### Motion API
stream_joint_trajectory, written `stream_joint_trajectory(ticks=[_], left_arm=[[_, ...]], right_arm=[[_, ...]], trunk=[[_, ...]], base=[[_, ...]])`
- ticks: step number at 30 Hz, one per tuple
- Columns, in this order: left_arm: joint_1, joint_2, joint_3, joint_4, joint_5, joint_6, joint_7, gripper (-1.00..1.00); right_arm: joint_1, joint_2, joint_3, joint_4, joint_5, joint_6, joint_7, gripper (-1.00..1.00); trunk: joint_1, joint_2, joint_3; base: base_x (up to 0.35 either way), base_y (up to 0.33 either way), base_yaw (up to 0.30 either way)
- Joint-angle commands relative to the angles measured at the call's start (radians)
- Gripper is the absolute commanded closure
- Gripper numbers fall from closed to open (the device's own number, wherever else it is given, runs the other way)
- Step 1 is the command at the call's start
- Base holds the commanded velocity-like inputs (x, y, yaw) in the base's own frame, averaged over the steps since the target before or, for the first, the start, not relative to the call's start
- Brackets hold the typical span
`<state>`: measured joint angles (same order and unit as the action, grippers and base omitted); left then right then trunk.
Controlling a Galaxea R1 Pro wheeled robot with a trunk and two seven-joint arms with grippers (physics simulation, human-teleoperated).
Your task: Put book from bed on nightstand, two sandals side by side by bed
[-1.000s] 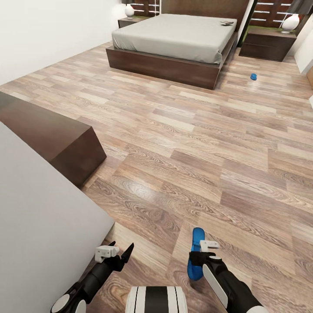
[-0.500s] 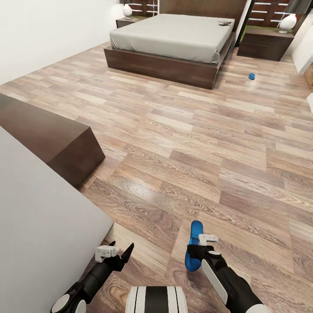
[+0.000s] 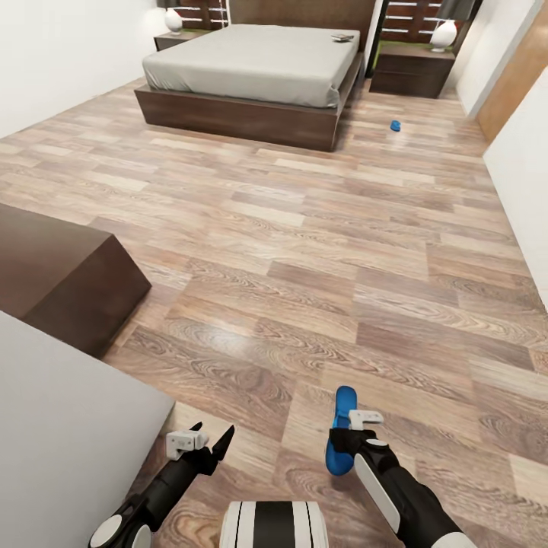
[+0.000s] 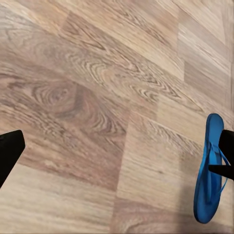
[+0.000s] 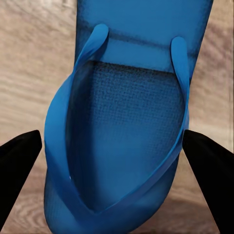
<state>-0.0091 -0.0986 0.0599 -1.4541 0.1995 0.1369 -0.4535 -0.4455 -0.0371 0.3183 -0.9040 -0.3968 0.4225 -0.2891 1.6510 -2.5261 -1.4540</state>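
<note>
Your right gripper (image 3: 352,435) holds one blue sandal (image 3: 341,431) low in front of the base, sole lengthwise ahead; in the right wrist view its fingers (image 5: 18,155) sit at either edge of the sandal, apparently pinching it across its width — a grip that should keep the thin sole flat for setting down; your left gripper (image 3: 204,443) hangs spread and empty above the floor (image 3: 320,251).

The bed (image 3: 251,72) lies well ahead across bare planks; the book (image 3: 342,36) rests near the mattress's far right corner, close to the right nightstand (image 3: 411,76); the second sandal (image 3: 395,125) lies on the floor between the bed's foot corner and that nightstand — likely your drop spot.

A dark dresser (image 3: 61,278) and a pale grey surface (image 3: 68,434) crowd your left side; steer right of them.
</note>
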Motion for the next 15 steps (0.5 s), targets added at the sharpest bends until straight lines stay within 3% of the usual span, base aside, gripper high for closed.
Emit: stream_joint_trajectory(ticks=[1,6,9,12,15], left_arm=[[0.000,-0.001,0.003,-0.001,0.011,0.010,-0.007,-1.00],[0.000,0.000,0.003,0.000,0.011,0.011,-0.007,-1.00],[0.000,0.000,0.003,0.000,0.011,0.012,-0.007,-1.00],[0.000,0.000,0.003,-0.001,0.010,0.012,-0.007,-1.00],[0.000,0.000,0.003,-0.001,0.011,0.012,-0.008,-1.00]], right_arm=[[-0.001,-0.002,0.005,-0.002,-0.010,0.002,-0.010,1.00],[-0.001,-0.007,0.005,-0.002,-0.010,0.002,-0.009,1.00],[0.000,-0.063,0.008,-0.001,-0.015,0.001,-0.008,1.00],[0.001,-0.150,0.010,-0.001,-0.020,-0.002,-0.007,1.00],[0.002,-0.201,0.011,0.003,-0.024,-0.003,-0.005,1.00]], trunk=[[0.000,0.000,-0.001],[0.000,0.000,-0.001],[0.000,0.000,-0.001],[0.000,0.000,-0.001],[0.000,0.000,-0.001]], base=[[0.000,0.000,-0.300],[0.000,0.000,-0.300],[0.000,0.000,-0.300],[0.000,0.000,-0.298],[0.000,0.000,-0.288]])
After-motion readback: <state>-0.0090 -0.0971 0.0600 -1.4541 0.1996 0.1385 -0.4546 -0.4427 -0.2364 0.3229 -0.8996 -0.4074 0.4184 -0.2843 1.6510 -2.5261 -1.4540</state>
